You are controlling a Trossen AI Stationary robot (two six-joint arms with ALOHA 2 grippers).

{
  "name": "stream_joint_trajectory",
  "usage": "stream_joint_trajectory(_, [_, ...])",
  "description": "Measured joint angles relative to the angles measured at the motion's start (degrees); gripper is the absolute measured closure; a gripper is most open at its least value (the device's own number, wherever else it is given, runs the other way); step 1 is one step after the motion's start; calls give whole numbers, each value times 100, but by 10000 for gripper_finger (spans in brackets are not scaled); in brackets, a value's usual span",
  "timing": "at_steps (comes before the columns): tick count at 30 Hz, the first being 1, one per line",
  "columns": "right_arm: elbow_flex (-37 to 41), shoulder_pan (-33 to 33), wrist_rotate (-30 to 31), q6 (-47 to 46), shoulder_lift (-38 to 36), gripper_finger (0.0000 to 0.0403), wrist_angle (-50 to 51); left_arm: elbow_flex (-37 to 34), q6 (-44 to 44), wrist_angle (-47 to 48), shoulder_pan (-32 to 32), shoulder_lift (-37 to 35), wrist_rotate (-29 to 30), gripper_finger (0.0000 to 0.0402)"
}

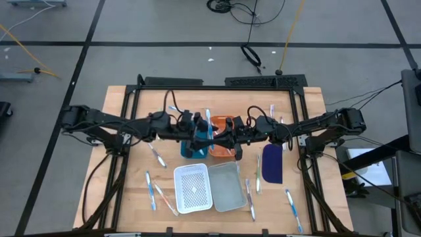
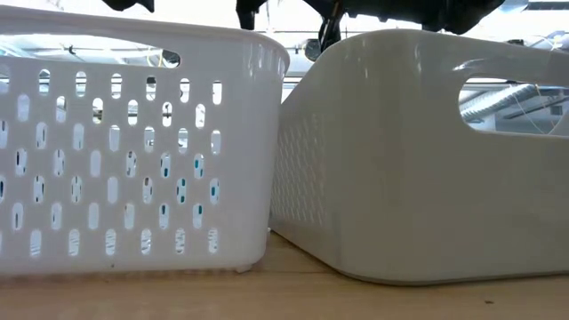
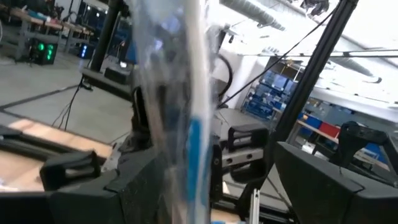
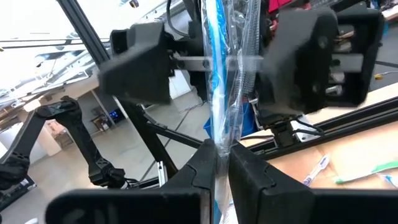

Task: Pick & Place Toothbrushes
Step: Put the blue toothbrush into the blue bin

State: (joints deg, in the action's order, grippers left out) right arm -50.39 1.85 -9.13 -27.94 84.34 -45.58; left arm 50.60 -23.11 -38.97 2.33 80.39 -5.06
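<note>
Two grippers meet above the middle of the wooden table (image 1: 118,99), over a teal tray (image 1: 191,150) and an orange tray (image 1: 222,135) that lie side by side behind a white perforated basket (image 1: 193,189) and a grey bin (image 1: 228,187). Above the right edge of the teal tray, the left gripper (image 1: 197,125) has its fingers spread wide, standing on either side of an upright wrapped toothbrush (image 4: 219,74) without pinching it. Right of that, the right gripper (image 4: 222,163) has its fingers closed tight on the lower part of the same blue-and-white brush, which stands vertically between the two arms, still in clear film.

Counting loose toothbrushes (image 1: 152,191) on the boards, roughly four lie left of the basket and about five right of the bin, with two or three more behind the trays; the arms cover some, so the count is uncertain. One dark blue pad (image 1: 272,163) lies right of the orange tray. Tray contents are largely hidden under the grippers.
</note>
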Motion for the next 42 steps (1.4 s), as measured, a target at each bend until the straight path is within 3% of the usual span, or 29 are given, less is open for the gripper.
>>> stream_joint_trajectory(6, [0, 0, 5, 13, -1, 385, 16, 40, -16, 286, -11, 3, -42, 172])
stream_joint_trajectory(18, [0, 9, -36, 33, -5, 384, 2, 40, -92, 304, -20, 3, -339, 387])
stream_joint_trajectory(28, [0, 8, 8, -162, -7, 325, 121, 38, -116, 666, -51, -131, -401, 392])
stream_joint_trajectory(34, [0, -2, 22, -447, -3, 277, 354, 40, -94, 1381, -109, -536, -370, 394])
stream_joint_trajectory(42, [2, -13, 22, -180, -3, 242, 917, 40, -414, 3012, -118, -1138, 406, 394])
